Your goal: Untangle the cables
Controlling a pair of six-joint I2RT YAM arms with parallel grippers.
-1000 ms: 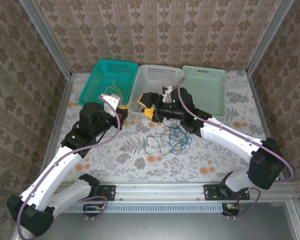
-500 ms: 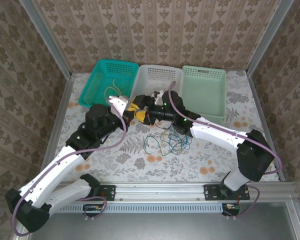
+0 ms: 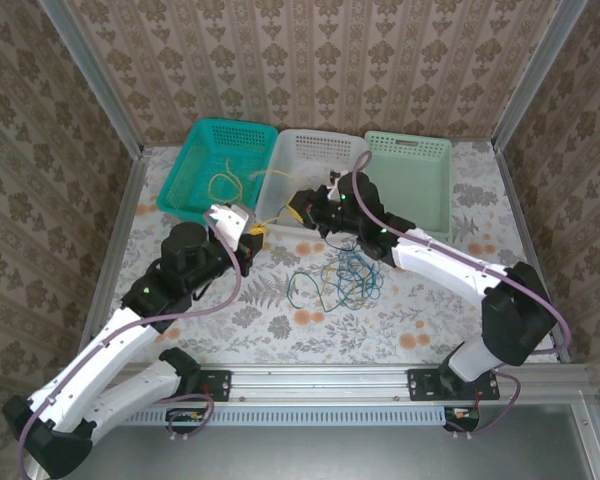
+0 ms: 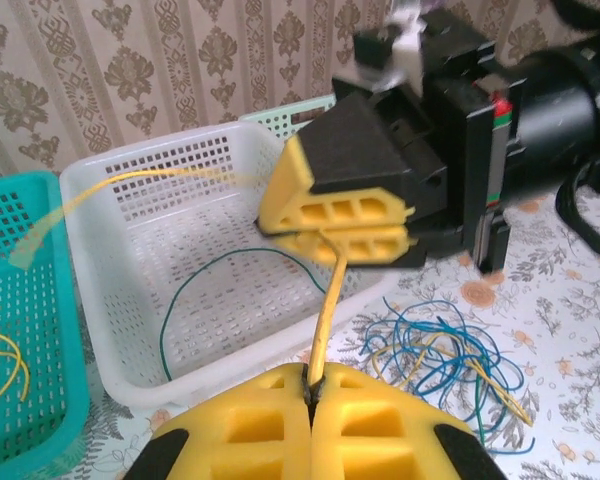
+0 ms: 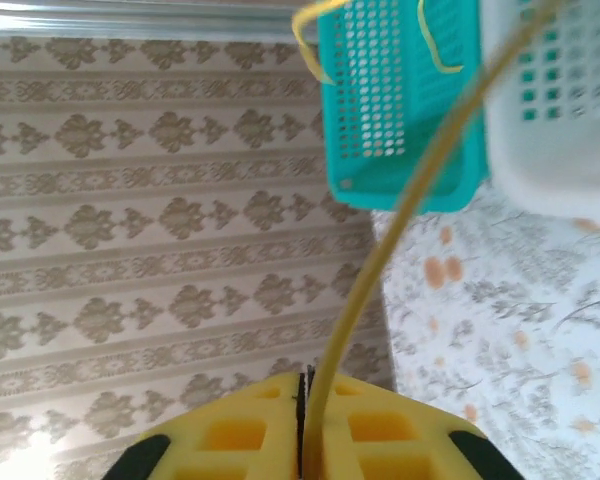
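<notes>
Floral tabletop [image 3: 230,310], toward the far edge by the white basket [image 3: 315,140]: yellow cable [image 4: 325,300] stretched taut, running left-to-right between left pincer [image 4: 308,385] and right pincer [image 5: 302,400], both clamped on it; tangle [image 3: 340,280] mid-tabletop, nearer the right arm.

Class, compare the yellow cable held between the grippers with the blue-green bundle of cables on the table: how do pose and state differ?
The yellow cable is pinched by the left gripper and the right gripper; the bundle is ungripped. The yellow cable runs straight between them, above the table; the bundle lies looped on it. Both are thin wires.
</notes>
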